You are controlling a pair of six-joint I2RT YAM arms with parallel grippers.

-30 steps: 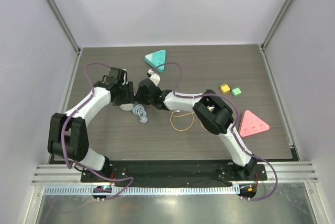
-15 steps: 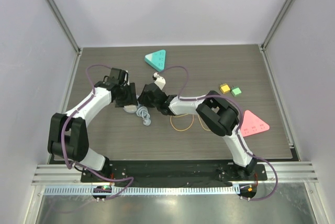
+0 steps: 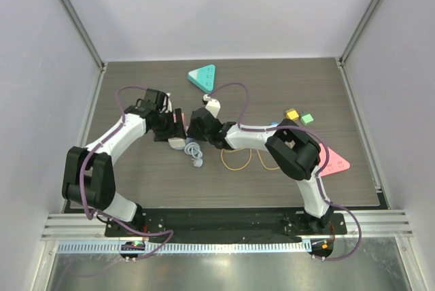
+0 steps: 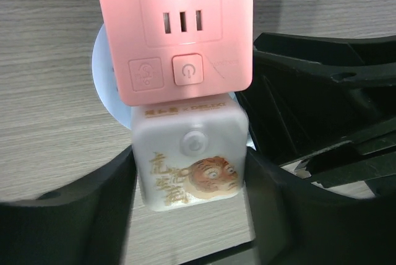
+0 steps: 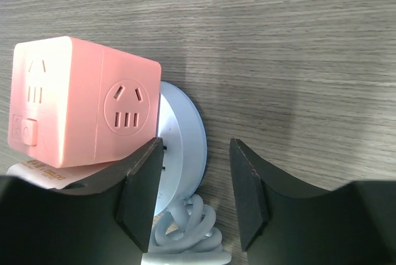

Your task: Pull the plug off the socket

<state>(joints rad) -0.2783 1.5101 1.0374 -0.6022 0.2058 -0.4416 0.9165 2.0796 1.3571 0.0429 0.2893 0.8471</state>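
Socket: pink cube socket (image 4: 176, 30), sitting on the plug left of centre, between the two wrists.
Plug: round pale-blue plug (image 5: 182, 147) under the socket, with its coiled cable (image 5: 185, 234) bunched up nearer.
Left gripper (image 4: 189, 178): jaws open around the white tiger-print block (image 4: 189, 153) that butts against the socket.
Right gripper (image 5: 195, 166): jaws spread apart, plug rim in the gap. Can't tell if they're touching it.
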